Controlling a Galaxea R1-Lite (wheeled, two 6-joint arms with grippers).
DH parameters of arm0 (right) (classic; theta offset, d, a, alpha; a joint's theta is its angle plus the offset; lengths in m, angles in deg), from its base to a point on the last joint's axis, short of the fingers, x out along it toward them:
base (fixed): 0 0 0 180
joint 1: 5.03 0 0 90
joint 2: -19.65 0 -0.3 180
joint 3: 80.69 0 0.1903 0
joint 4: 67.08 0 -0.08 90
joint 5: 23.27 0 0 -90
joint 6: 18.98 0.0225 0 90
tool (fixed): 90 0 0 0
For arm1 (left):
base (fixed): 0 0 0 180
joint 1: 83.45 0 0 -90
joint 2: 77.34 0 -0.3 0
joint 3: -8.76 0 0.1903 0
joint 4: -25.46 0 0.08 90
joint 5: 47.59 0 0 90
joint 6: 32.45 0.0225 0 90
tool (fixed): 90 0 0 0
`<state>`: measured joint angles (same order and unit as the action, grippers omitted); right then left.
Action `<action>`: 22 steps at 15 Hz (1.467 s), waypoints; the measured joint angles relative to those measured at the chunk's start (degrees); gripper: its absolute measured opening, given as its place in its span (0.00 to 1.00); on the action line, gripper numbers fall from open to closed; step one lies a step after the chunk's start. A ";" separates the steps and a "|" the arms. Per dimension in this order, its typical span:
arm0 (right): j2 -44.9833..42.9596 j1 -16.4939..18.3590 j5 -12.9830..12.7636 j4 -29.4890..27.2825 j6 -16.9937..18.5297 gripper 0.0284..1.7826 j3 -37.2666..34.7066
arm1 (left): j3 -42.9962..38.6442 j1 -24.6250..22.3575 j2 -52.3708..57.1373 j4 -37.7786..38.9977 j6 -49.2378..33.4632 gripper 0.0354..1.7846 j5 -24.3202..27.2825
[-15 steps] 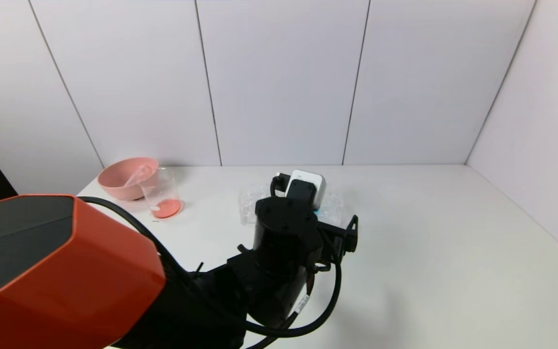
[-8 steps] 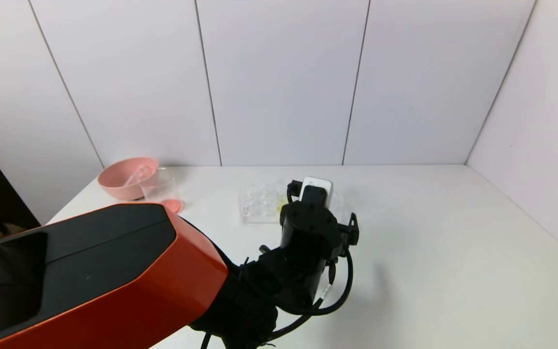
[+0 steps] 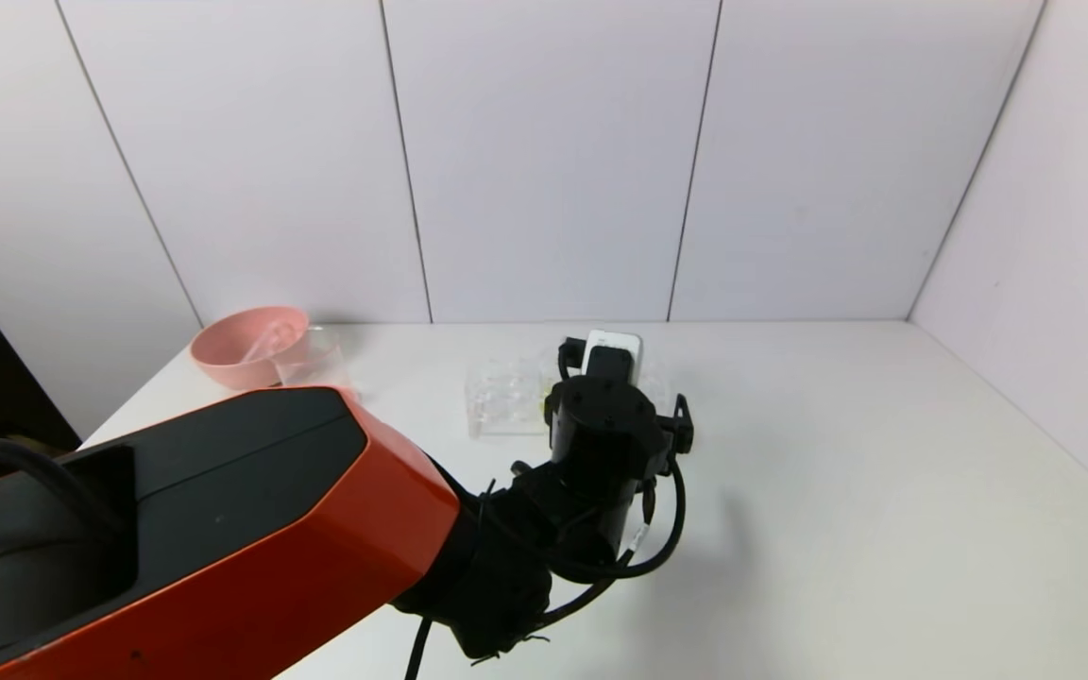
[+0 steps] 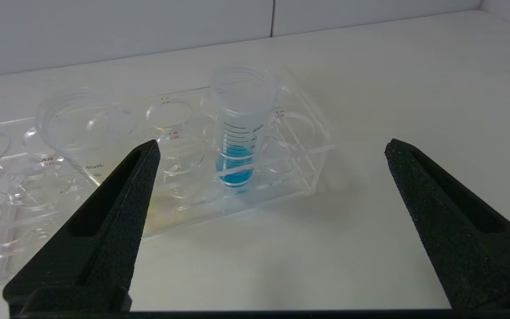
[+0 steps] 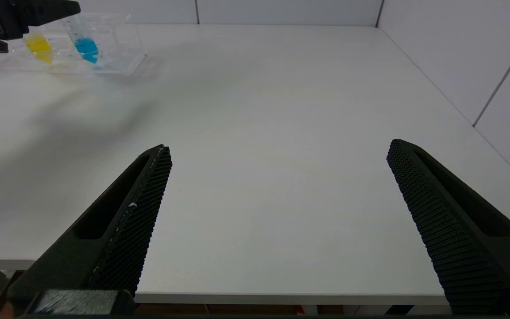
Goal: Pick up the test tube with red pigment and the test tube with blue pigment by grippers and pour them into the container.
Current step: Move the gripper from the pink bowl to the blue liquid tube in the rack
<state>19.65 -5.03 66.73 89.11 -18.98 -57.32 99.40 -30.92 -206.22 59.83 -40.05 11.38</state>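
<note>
Blue liquid fills the rounded bottom of the test tube with blue pigment (image 4: pixel 240 133), which stands upright in the clear tube rack (image 4: pixel 281 177), long axis vertical, open mouth up. It sits just ahead of the left gripper (image 4: pixel 270 150), between the lines of its two black fingers (image 4: pixel 117 208), which stand wide apart and hold nothing, short of the rack's near edge. Beside that tube, toward the gripper's other finger, a second clear tube (image 4: pixel 75 128) stands in the rack; from the right wrist view a yellow-liquid tube (image 5: pixel 39 44) shows next to the blue one.

Farther off to the left gripper's left, the container (image 3: pixel 315 357), a clear beaker, stands touching or just beside a pink bowl (image 3: pixel 244 342); only its base is hidden behind the orange arm shell (image 3: pixel 223 529).

The right gripper (image 5: pixel 277 186) hangs near the front edge of the tabletop (image 3: pixel 837 491), fingers spread wide and empty, well apart from the rack.

The tabletop is plain white and matte, closed in by pale panelled walls (image 3: pixel 544 161) behind and to the right.
</note>
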 joint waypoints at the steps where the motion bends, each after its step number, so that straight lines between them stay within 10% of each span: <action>1: 0.00 0.00 0.00 0.00 0.00 1.00 0.00 | 0.35 -0.24 -0.23 -0.05 0.02 1.00 0.00; 22: 0.00 0.00 0.00 0.00 0.00 1.00 0.00 | 9.92 -2.34 -5.24 -2.63 0.35 1.00 0.52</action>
<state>19.65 -5.03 66.73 89.11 -18.98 -57.32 109.33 -33.26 -211.46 57.19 -39.70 11.90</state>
